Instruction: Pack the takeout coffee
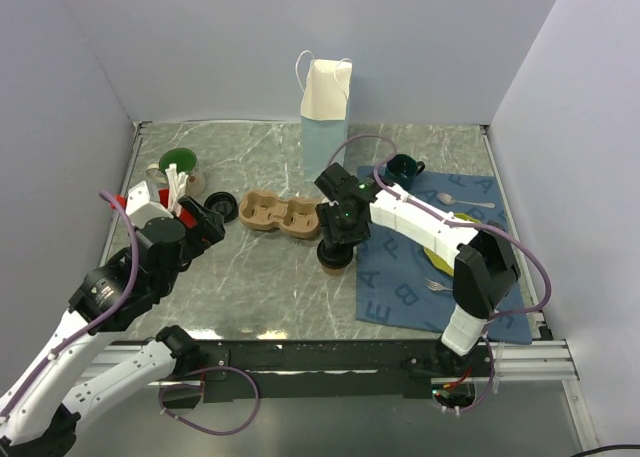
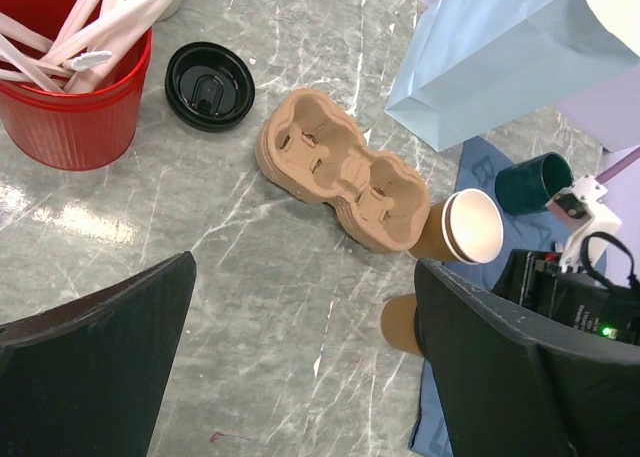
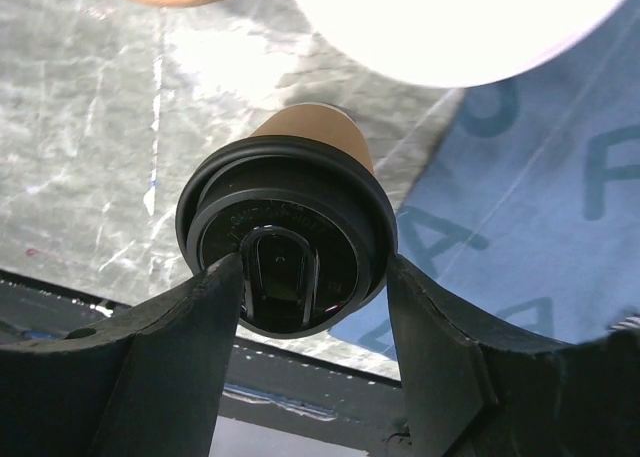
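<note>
One kraft cup (image 3: 312,129), black lid (image 3: 285,227).

From high behind its near edge, we look down over the whole worktop (image 1: 260,277). Our left wrist view faces down on the cup carrier (image 2: 340,172), shared with the overhead view. Our right wrist view sits close above the takeout coffee (image 3: 285,242).

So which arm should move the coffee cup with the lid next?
Right. The right claw is just over the lidded cup. The left claw hangs open and empty, near the red cup.
</note>
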